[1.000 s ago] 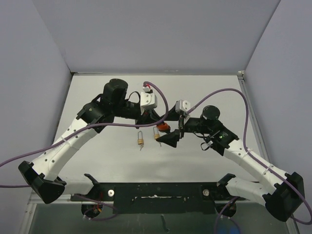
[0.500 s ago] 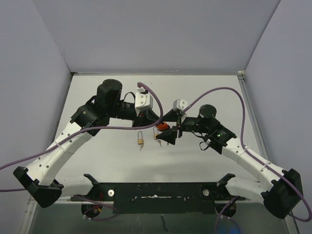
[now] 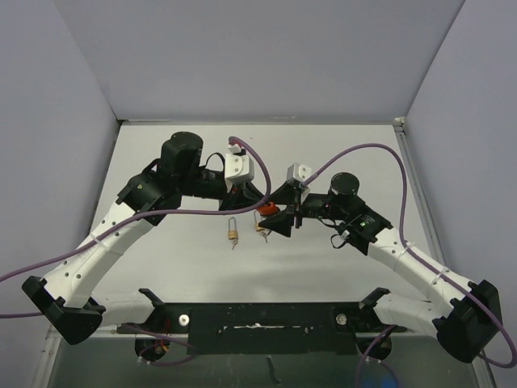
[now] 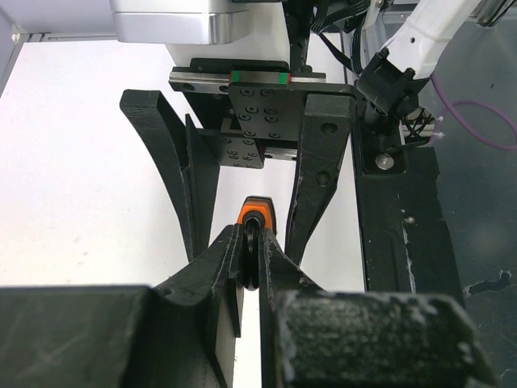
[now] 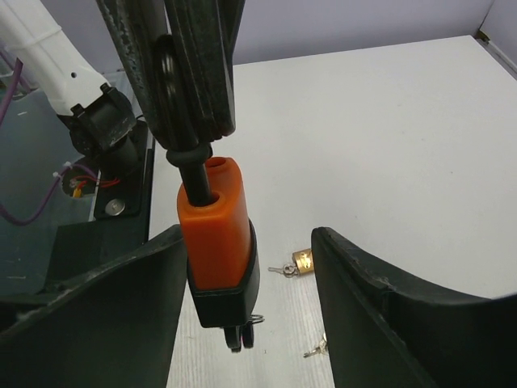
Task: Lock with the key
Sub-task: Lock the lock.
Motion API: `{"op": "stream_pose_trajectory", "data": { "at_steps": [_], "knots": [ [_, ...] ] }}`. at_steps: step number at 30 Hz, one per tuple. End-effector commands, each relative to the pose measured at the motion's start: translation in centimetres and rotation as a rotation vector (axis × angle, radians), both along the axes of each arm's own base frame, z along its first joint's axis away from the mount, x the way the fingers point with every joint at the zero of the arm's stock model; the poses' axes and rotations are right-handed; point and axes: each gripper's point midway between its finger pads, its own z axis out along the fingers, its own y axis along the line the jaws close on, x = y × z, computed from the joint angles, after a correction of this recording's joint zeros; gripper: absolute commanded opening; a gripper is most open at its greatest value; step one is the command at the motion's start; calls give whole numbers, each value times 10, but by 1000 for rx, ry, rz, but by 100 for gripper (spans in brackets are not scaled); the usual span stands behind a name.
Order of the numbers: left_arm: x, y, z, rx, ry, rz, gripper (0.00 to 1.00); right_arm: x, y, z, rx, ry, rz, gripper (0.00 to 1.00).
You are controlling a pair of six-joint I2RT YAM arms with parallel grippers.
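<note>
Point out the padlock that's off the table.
The orange padlock: it hangs by its shackle from the left gripper, while the brass padlock lies on the table.

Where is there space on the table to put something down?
Bare white tabletop lies between the small brass padlock and the black bar at the near edge, and along the back wall. The middle is crowded: the left gripper and right gripper meet around the orange padlock.
</note>
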Motion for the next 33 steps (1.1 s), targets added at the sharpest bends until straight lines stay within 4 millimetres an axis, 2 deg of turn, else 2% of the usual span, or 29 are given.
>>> {"op": "stream_pose_trajectory", "data": {
  "at_steps": [1,14,18,20,22,24,29,33],
  "knots": [
    [-2,-1,26,-64,-75,-11,0,-6,4,38,76,-73,36,58],
    [-2,-2,24,-70,-66,-13,0,-10,13,44,107,-74,71,54],
    [-2,-2,26,-77,-70,-15,0,-9,16,41,102,-67,78,40],
    [-2,-3,26,-79,-71,-17,0,-10,17,40,99,-63,82,28],
    [-2,-3,26,-82,-72,-17,0,-10,17,39,98,-60,84,11],
    [-1,-3,27,-83,-74,-12,0,-9,17,37,91,-59,81,0],
    [0,-2,30,-91,-84,2,0,-11,15,31,70,-72,73,0],
    [-1,1,31,-103,-88,13,24,-11,9,34,76,-98,44,0]
  ]
}}
